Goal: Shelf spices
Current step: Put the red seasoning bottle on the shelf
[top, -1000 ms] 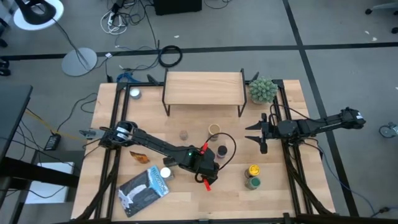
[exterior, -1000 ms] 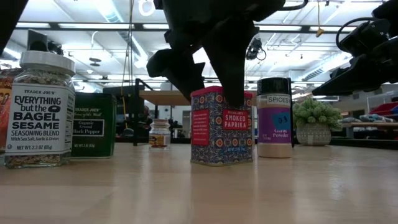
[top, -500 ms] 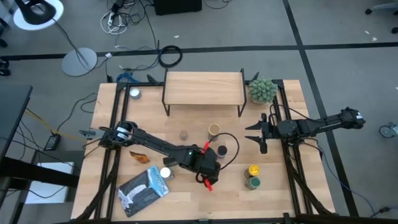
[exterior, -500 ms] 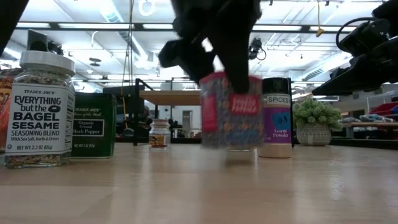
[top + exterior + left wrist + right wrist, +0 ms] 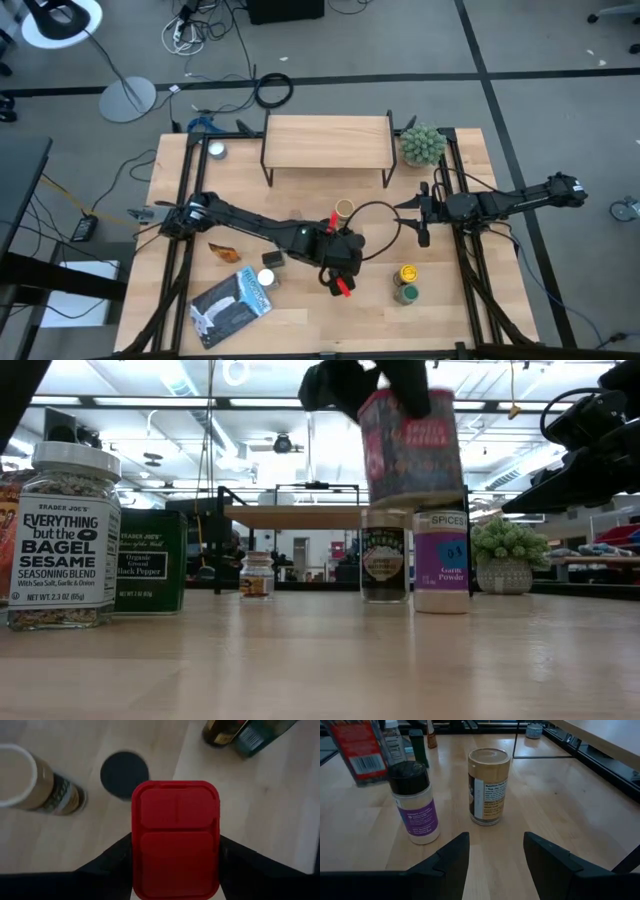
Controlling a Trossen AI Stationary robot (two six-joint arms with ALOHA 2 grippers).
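I'm seeing the left pincer (image 5: pixel 400 385) gripping the smoked paprika tin (image 5: pixel 410 448), hanging clear above the bench (image 5: pixel 470 310); the right pincer (image 5: pixel 495 852) is waiting wide, facing the tan jar (image 5: pixel 489 786).

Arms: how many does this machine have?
2. The left gripper holds a red tin above the table's middle; the right gripper hovers open near the right edge.
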